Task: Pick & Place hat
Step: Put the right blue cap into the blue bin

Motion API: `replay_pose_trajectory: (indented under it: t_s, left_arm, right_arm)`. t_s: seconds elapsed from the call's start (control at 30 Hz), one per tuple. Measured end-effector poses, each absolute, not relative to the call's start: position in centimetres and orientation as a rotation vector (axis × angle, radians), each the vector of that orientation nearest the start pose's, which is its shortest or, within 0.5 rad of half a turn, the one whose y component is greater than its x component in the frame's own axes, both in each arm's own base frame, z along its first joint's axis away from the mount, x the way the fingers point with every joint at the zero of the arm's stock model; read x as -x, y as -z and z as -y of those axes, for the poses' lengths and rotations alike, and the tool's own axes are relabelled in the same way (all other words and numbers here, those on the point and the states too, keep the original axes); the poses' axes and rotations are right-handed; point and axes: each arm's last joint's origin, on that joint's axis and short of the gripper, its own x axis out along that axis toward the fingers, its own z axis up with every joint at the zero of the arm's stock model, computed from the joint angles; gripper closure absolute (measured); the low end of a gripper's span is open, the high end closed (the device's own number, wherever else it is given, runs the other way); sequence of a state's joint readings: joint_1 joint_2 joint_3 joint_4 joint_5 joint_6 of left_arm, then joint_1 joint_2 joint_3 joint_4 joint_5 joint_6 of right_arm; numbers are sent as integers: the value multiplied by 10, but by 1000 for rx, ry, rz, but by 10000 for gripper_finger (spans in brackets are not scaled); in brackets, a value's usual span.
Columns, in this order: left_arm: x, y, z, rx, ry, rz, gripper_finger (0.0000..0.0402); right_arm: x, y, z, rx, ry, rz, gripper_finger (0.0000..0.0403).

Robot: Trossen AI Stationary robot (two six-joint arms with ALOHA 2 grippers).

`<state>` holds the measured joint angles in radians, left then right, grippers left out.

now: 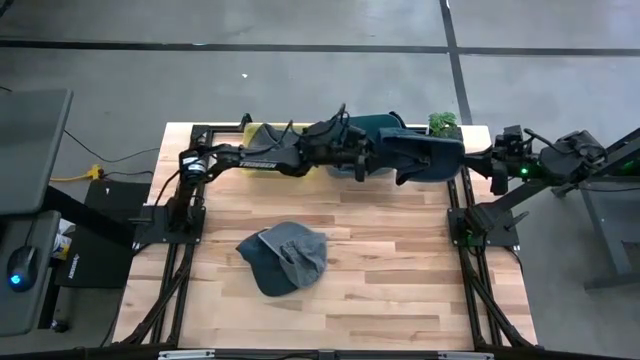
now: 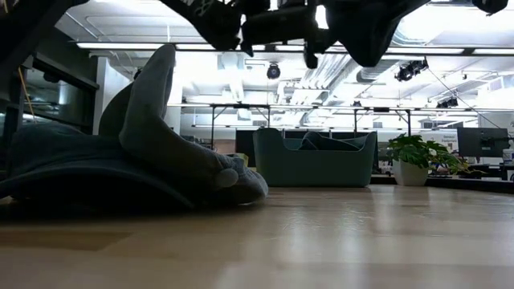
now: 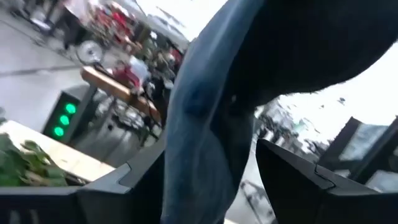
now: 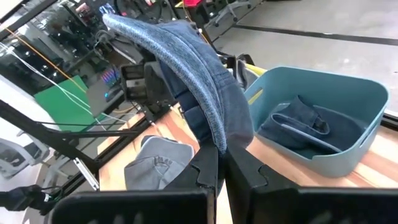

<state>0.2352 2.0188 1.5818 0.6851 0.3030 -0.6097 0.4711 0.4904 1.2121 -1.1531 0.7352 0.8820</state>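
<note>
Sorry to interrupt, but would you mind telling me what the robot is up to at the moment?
The right arm holds a dark blue cap up in the air at the far edge of the table. The right hand is shut on its fabric, and the left hand has it between its fingers too. Right by them is a teal bin that already holds another dark cap. A grey cap lies untouched mid-table.

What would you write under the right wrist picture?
Right gripper shut on a blue hat beside the teal bin.
</note>
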Motion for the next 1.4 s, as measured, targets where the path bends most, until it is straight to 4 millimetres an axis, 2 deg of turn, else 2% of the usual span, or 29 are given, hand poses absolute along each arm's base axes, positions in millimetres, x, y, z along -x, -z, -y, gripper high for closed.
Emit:
replay_pose_trajectory:
  t_s: [0.13,0.23,0.33,0.43,0.57,0.73,0.77,0.9,1.17,1.4]
  left_arm:
    - [-469,-323,-100,531,135,232,173]
    - [-473,-316,-100,544,145,188,173]
    - [-472,-326,-100,538,149,220,173]
    - [-472,-328,-101,544,124,222,192]
    - [-473,-321,-102,555,113,196,255]
    - [-473,-322,-103,589,80,196,374]
    - [-473,-322,-103,595,69,200,387]
    - [-473,-321,-105,636,33,206,394]
    - [-469,-317,-125,715,-39,192,398]
    - [-466,-312,-139,768,-86,154,400]
  right_arm:
    - [-20,-398,12,-623,404,-200,399]
    - [-20,-398,12,-622,405,-199,399]
    - [-20,-399,12,-621,416,-189,399]
    - [-20,-399,13,-620,426,-181,399]
    - [-21,-400,13,-610,426,-167,399]
    - [-22,-403,12,-587,413,-150,399]
    - [-22,-404,12,-581,410,-148,399]
    - [-22,-404,12,-557,411,-152,392]
    - [-22,-404,12,-490,404,-165,323]
    - [-20,-401,12,-451,394,-197,290]
